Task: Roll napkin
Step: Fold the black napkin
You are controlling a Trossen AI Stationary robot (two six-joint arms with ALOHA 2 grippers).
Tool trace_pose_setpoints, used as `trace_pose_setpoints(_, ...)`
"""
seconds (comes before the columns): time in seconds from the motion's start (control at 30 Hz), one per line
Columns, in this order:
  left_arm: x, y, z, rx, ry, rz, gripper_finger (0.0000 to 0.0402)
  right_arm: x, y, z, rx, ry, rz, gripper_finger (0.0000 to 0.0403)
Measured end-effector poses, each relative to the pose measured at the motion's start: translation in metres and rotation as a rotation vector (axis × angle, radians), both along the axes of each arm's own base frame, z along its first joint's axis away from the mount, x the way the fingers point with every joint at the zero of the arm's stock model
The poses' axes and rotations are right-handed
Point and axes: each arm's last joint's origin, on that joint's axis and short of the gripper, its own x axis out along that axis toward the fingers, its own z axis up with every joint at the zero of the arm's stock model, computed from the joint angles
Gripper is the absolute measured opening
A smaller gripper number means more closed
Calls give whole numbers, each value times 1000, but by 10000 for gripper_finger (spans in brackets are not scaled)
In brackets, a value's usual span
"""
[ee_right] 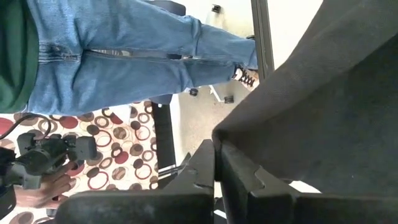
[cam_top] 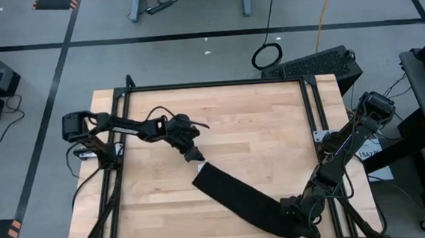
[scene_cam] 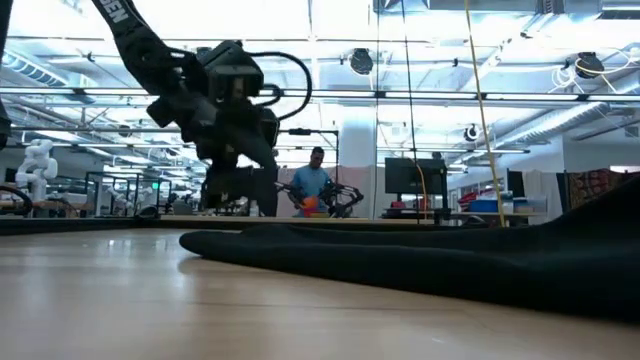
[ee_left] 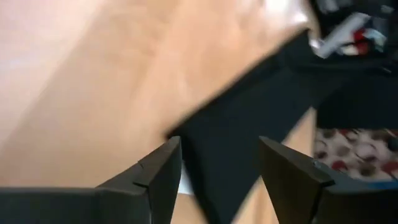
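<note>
While spread left fingers (ee_left: 163,171) hover, napkin (ee_left: 249,124) beneath

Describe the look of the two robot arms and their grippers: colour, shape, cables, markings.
Both arms are dark, slim and jointed. The left arm trails thin black cables near its wrist and shows white lettering in the low view. The left gripper has two flat, angular black fingers. The right gripper has matching stepped black fingers.

Bright overhead lighting, left wrist view motion-blurred, ceiling glare
</note>
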Motion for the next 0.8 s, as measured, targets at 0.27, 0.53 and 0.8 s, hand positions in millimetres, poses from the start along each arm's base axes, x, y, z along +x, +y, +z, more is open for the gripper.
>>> trace_pose_setpoints(0.27,8,-52,-3,188,-45,-118,182,0,0,0,-5,-5,-1,0)
trace_pose_setpoints(0.53,10,-71,-31,451,52,-80,135,0,0,0,4,15,-23,0)
trace_pose_setpoints(0.8,14,-37,-46,641,89,-30,125,2,0,1,23,30,-54,0)
